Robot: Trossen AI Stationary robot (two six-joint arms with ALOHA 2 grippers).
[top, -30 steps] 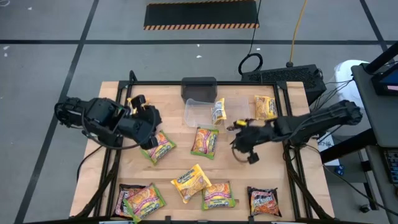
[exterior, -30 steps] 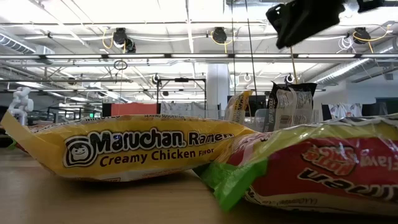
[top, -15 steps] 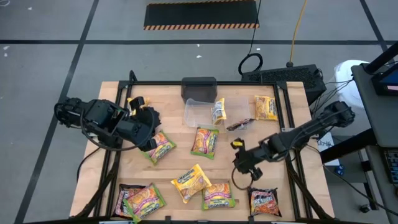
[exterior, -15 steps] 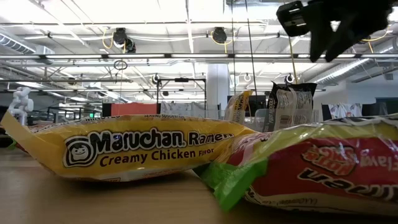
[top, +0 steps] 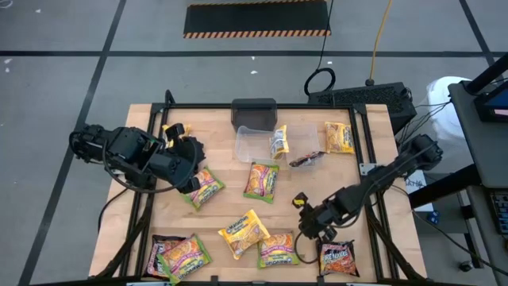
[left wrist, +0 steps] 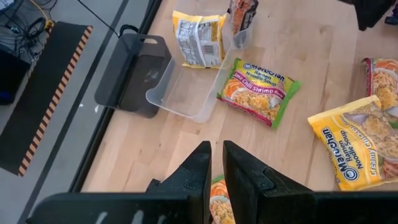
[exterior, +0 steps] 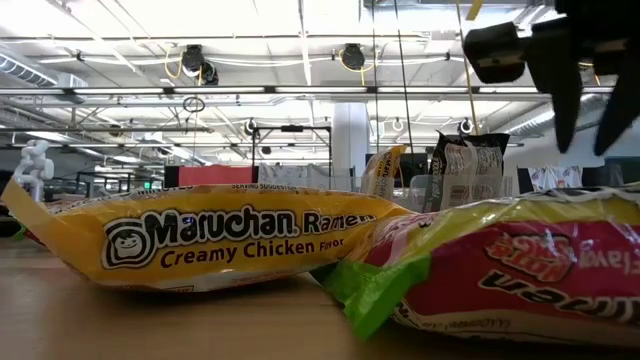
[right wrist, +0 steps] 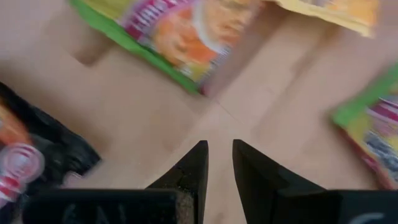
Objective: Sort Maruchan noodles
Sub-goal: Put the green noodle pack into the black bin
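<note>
One black packet (top: 336,258) lying just beside right hand (top: 311,230), worktop's near edge | fingers hanging narrowly parted, empty | left hand (top: 190,163) idling far off, narrow, empty

My right gripper (top: 311,230) at table's (top: 222,199) 5 o'clock, jaws narrowly apart, nothing between. Packet (top: 336,258) just at its 5, another packet (top: 277,249) at its 8. My left gripper (top: 190,176) at table's 9 o'clock, above packet (top: 204,188). Tub (top: 252,144) at table's 12, box (top: 254,112) touching behind it. Upright packet (top: 279,141) between tub and second tub (top: 305,135). Packet (top: 261,179) at centre. Packet (top: 338,137) at 1 o'clock. Packet (top: 243,232) at 6. Two overlapping packets (top: 179,256) at 7.
</note>
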